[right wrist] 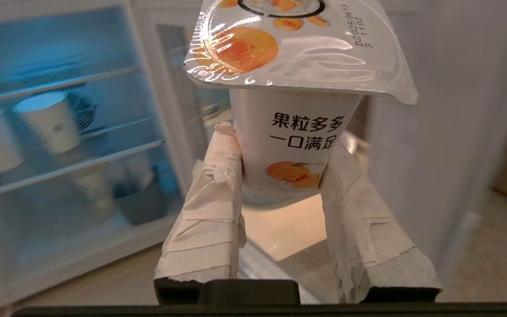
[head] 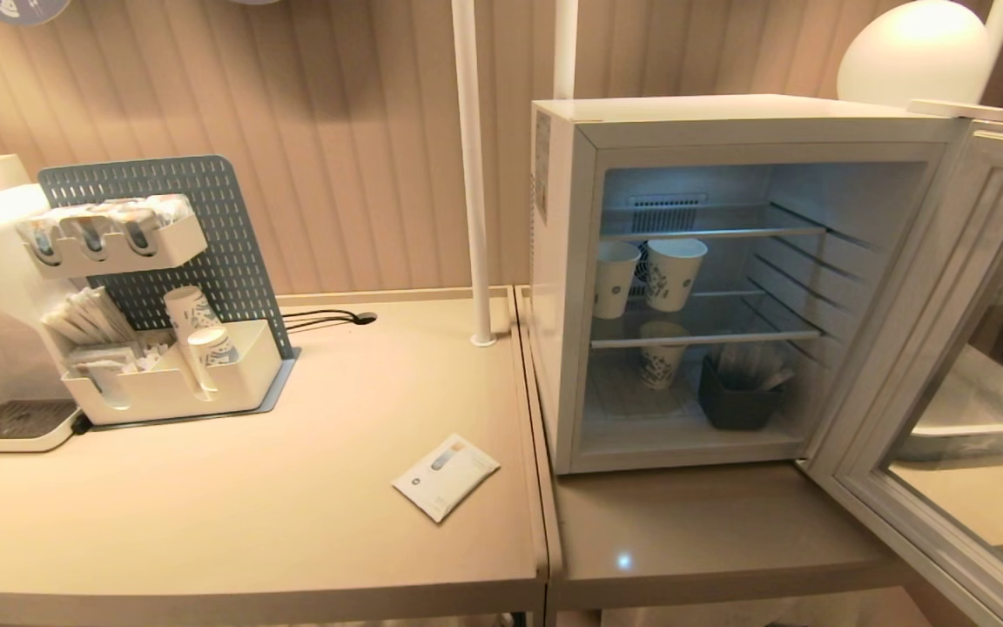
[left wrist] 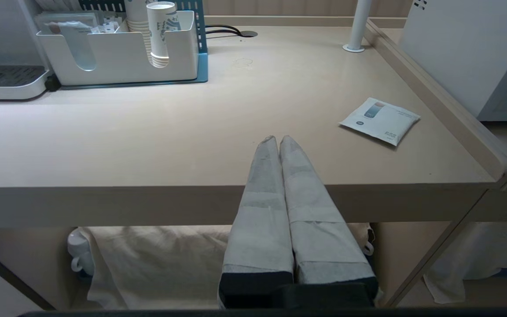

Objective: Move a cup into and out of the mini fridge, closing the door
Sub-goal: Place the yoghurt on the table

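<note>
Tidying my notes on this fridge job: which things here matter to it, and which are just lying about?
In the job: white peach-print yogurt cup, held by right gripper; white mini fridge; its open glass door.
Lying about: blue-patterned paper cups, flat white sachet, white condiment organizer.

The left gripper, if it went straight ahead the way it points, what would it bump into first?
Probably the front edge of the beige table. The left gripper is shut and aimed across the tabletop, low near that edge. If it cleared the edge, the way over the top looks free, though depth is hard to judge.
</note>
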Tool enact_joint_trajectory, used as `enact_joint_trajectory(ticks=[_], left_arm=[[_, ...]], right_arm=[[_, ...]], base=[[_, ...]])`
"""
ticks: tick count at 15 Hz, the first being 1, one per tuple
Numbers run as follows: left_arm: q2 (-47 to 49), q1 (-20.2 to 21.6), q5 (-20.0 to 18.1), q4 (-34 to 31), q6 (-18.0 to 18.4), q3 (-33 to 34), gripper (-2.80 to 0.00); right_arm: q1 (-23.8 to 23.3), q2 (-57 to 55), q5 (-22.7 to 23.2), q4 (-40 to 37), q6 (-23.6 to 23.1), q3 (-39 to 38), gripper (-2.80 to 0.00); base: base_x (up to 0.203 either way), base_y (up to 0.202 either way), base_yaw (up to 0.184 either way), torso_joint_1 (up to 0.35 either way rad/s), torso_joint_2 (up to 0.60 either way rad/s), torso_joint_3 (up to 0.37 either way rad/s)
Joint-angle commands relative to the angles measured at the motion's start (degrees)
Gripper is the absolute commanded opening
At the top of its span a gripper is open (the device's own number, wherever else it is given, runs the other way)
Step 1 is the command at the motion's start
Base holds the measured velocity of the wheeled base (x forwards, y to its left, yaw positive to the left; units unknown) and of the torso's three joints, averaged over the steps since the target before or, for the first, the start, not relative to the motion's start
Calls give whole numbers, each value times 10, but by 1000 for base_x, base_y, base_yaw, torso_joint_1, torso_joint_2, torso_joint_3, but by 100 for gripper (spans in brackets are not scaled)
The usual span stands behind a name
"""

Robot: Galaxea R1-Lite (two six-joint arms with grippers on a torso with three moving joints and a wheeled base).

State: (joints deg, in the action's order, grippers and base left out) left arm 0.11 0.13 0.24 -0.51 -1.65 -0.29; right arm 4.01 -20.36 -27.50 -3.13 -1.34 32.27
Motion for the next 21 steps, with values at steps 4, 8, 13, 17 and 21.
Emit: enact_joint_trajectory(ticks=[4, 8, 13, 17, 21], left_arm=[[0, 0, 0, 0, 0, 0, -280], [0, 0, 0, 1, -2, 0, -280], [0, 0, 0, 0, -2, -1, -280], [0, 0, 0, 1, -3, 0, -280], [0, 0, 0, 0, -2, 0, -280]], right_arm=[[-50, 102, 179, -84, 31, -6, -280], [-44, 209, 308, -163, 38, -54, -280], [-43, 205, 284, 38, -7, -291, -280], [-42, 204, 277, 5, -35, -318, -280], [-42, 204, 277, 22, -28, -324, -280]], base=[[0, 0, 0, 0, 0, 0], [0, 0, 0, 0, 0, 0], [0, 0, 0, 0, 0, 0], [0, 0, 0, 0, 0, 0], [-11, 6, 0, 1, 3, 1]])
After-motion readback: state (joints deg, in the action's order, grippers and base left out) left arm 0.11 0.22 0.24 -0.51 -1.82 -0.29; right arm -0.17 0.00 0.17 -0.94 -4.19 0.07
